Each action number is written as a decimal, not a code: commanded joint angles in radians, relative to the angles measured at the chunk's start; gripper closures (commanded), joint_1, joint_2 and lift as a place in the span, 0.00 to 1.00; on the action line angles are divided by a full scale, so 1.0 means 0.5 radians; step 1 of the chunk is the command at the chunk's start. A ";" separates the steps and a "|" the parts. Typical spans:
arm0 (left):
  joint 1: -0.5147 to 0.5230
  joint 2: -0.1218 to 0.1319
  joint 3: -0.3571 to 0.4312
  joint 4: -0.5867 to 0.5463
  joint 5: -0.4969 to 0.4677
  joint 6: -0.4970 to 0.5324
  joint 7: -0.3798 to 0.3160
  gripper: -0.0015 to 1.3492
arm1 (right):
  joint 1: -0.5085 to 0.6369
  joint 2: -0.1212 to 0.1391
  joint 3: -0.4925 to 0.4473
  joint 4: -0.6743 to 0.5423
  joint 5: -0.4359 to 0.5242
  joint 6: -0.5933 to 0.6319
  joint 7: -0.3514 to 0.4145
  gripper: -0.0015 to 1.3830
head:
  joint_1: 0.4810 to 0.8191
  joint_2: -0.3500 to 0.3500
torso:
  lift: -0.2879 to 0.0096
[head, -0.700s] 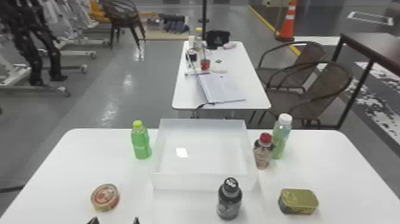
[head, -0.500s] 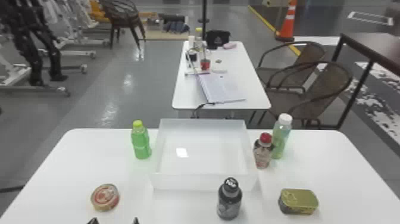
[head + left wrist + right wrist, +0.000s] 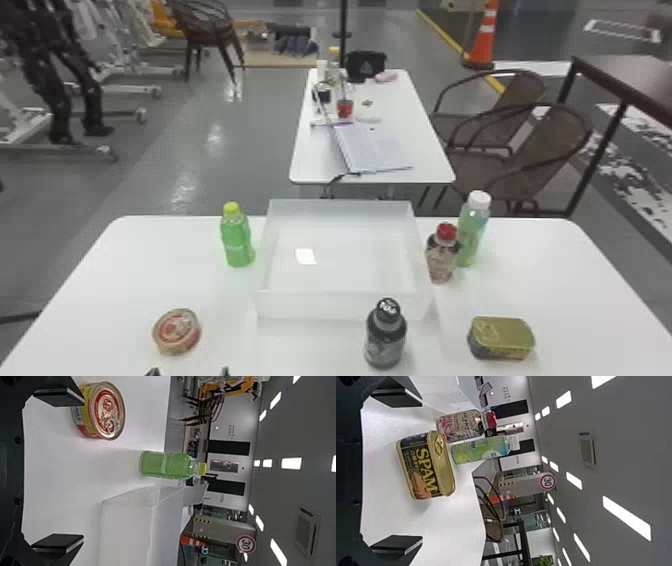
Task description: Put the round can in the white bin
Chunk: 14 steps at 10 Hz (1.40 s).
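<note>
My left gripper shows as two dark fingertips at the head view's bottom edge, just short of the round can. The can lies flat on the table's left part, its red-and-gold lid up. In the left wrist view, the left gripper is open and holds nothing; the can is beyond the upper finger. A white bin stands mid-table, right of the can, with nothing inside. In the right wrist view, the right gripper is open, with a rectangular tin beyond it.
A green bottle stands beside the bin's left wall. A dark bottle is in front of the bin. On the bin's right are a red-capped bottle and a white-capped bottle, with the rectangular tin nearer the front.
The left fingertips have shifted very slightly to the left and toward the bottom edge in the head view. The can, bin and bottles have stayed in place.
</note>
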 commanded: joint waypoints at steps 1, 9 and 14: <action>0.021 -0.036 0.040 -0.024 -0.051 0.044 0.051 0.07 | 0.003 0.000 0.000 0.000 -0.003 0.000 0.000 0.06 | 0.20 0.50 | 0.63; -0.270 -0.042 0.288 0.145 -0.232 0.283 -0.078 0.07 | 0.003 0.000 0.000 0.003 -0.006 0.000 0.000 0.07 | 0.20 0.50 | 0.63; -0.463 -0.060 0.349 0.313 -0.354 0.323 -0.234 0.07 | -0.003 0.000 0.000 0.006 -0.009 0.000 0.000 0.07 | 0.20 0.50 | 0.63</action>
